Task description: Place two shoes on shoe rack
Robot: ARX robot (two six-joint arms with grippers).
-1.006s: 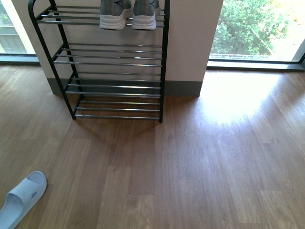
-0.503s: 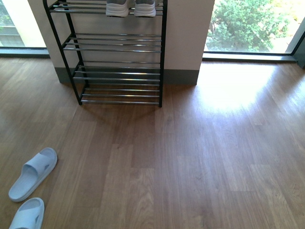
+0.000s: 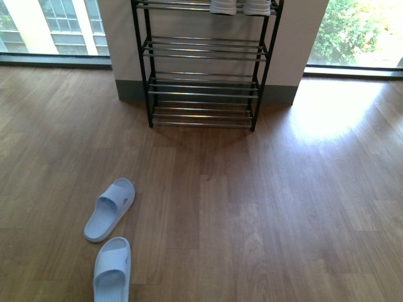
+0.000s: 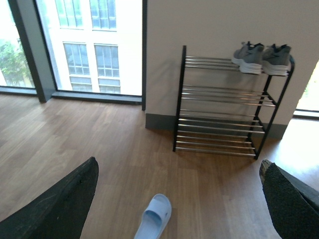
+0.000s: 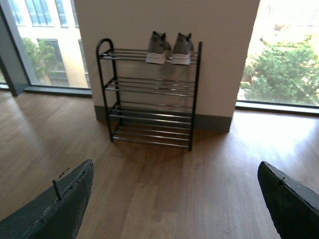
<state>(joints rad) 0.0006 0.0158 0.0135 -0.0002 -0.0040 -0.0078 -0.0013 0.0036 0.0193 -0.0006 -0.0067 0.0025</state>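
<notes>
Black, wedge-shaped jaws with rough, grainy, lightly scuffed surfaces.

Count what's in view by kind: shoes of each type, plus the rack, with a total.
Grey sneakers: 2, on the rack's top tier
Pale blue slides: 2, on the floor
Shoe rack: 1
Total: 5

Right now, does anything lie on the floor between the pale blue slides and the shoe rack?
Nothing visible does. Only bare wood floor lies between the farther slide, the nearer slide and the shoe rack, whose lower tiers hold no shoes.
</notes>
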